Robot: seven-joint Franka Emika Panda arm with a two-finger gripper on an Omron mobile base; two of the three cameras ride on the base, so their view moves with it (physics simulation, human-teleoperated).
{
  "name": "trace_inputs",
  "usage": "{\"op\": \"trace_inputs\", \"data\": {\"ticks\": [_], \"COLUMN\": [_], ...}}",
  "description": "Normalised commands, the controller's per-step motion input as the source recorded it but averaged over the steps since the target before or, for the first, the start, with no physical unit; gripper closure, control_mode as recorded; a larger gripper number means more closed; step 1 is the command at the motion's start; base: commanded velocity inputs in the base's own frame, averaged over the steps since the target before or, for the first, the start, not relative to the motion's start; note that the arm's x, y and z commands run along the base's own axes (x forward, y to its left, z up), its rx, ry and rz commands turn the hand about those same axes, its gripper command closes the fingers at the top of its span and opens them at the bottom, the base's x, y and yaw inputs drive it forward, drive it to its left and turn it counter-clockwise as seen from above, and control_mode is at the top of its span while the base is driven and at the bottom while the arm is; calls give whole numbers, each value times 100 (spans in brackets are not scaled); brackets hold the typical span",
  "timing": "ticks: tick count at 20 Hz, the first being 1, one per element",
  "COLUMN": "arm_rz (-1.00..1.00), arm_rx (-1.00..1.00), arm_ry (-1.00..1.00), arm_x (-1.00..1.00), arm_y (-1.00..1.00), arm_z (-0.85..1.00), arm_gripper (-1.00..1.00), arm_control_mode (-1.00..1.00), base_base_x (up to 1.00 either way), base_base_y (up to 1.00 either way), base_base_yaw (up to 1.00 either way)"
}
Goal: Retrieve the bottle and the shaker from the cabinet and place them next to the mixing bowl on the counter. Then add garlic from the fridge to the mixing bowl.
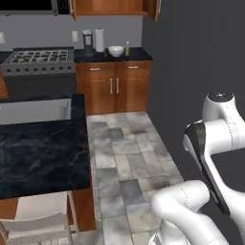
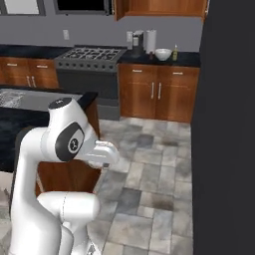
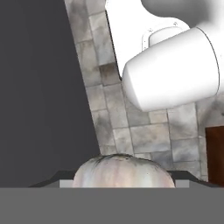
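Note:
In the hand view a pale, papery garlic bulb (image 3: 122, 169) sits between the two dark finger tips of my gripper (image 3: 120, 182), which is shut on it. Behind the garlic lie floor tiles and the dark side (image 3: 39, 87) wall. The white mixing bowl (image 1: 116, 50) (image 2: 163, 54) stands on the far black counter (image 1: 139, 54). A small bottle (image 1: 127, 48) (image 2: 175, 53) stands upright just right of the bowl. I cannot make out the shaker at this distance. The wooden upper cabinet (image 1: 115, 6) (image 2: 159, 8) hangs above that counter.
The tall dark wall (image 1: 191, 62) (image 2: 229, 124) fills the right side. A black-topped island (image 1: 38, 153) with a sink lies at the left, a stove (image 1: 40, 60) beyond it. A dark appliance (image 1: 88, 42) and a paper towel roll (image 1: 99, 40) stand left of the bowl. Tiled floor (image 1: 124, 153) runs between.

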Motion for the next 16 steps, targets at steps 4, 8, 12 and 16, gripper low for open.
{"op": "trace_inputs", "data": {"ticks": [4, 8, 12, 16], "arm_rz": [0, 0, 0, 0], "arm_rx": [0, 0, 0, 0], "arm_ry": [0, 0, 0, 0], "arm_x": [0, 0, 0, 0], "arm_y": [0, 0, 0, 0], "arm_z": [0, 0, 0, 0], "arm_gripper": [100, 100, 100, 100], "arm_control_mode": [100, 100, 100, 100], "base_base_x": [100, 81, 90, 92], "base_base_y": [-59, -20, 0, -3], "base_base_yaw": [15, 12, 4, 7]}}
